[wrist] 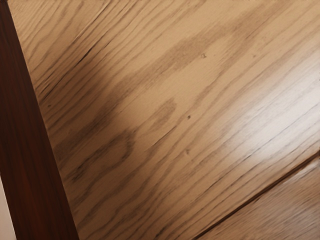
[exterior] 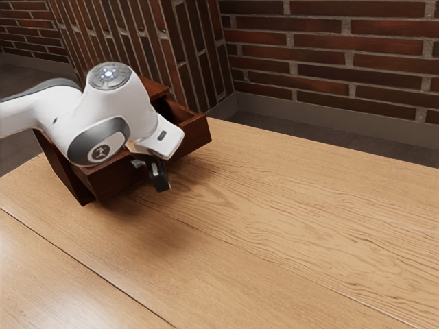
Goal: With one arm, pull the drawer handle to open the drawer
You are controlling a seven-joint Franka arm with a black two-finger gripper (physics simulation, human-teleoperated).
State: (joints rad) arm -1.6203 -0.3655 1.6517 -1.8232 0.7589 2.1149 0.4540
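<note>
Gripper (exterior: pixel 158 175) hung low, just off the table (exterior: pixel 288 219). Couldn't tell whether it was open, closed, or holding anything, though a dark finger showed below the arm's white wrist. Drawer (exterior: pixel 188 130) sat just above and beside it, standing partway out of the dark wooden cabinet (exterior: pixel 75 179). In the wrist view, a dark wood panel (wrist: pixel 22 150) ran right by the hand, with table grain beneath it. Brick wall (exterior: pixel 329 55) stood well beyond.

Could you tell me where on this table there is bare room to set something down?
The table is bare from the cabinet out to the exterior view's right and near edges. It is crowded only at that view's upper left, where the cabinet with its open drawer stands and the gripper hangs at its front.
</note>
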